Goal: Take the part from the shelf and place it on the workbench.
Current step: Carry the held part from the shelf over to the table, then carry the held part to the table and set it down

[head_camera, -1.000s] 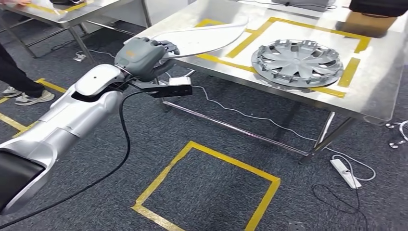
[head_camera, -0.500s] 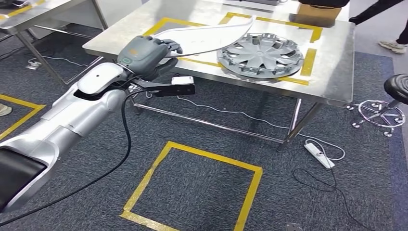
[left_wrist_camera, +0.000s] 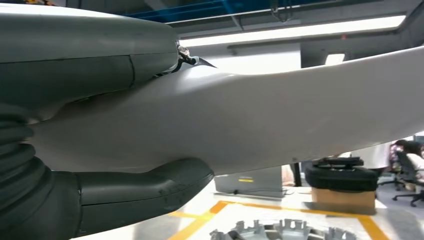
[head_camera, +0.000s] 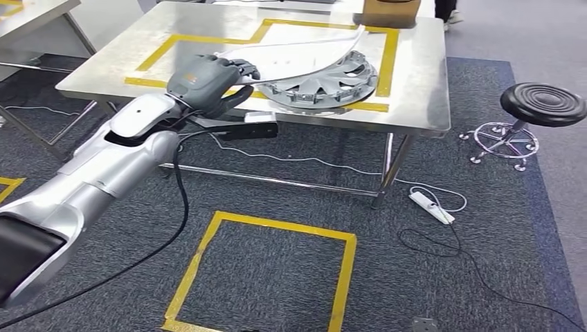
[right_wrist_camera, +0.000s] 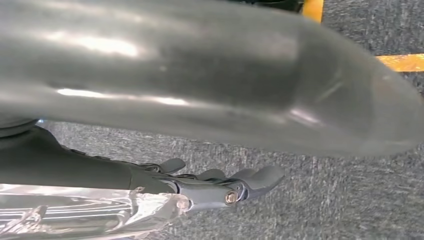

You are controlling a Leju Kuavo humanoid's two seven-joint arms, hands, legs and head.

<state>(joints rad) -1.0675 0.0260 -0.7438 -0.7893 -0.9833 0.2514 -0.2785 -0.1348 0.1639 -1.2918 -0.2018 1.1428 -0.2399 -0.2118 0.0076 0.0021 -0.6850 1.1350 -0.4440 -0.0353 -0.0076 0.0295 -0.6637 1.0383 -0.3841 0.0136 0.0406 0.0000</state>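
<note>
The left hand point(head_camera: 208, 81) grips one end of the long white part point(head_camera: 304, 52), which reaches ahead of it over the bench point(head_camera: 415, 104) and hubcap point(head_camera: 325, 83). Best lowered flat, beside the hubcap, before letting go.

The right hand point(right_wrist_camera: 220, 187) hangs near the floor; its fingers look curled and seem to hold nothing.

The right hand point(right_wrist_camera: 220, 187) hangs over dark grey carpet point(right_wrist_camera: 320, 200), its fingers point(right_wrist_camera: 260, 176) curled loosely with nothing plainly between them. A blurred silver-grey rounded body point(right_wrist_camera: 200, 75) lies close beside it. Beyond that, yellow tape point(right_wrist_camera: 402, 62) marks the carpet.
</note>
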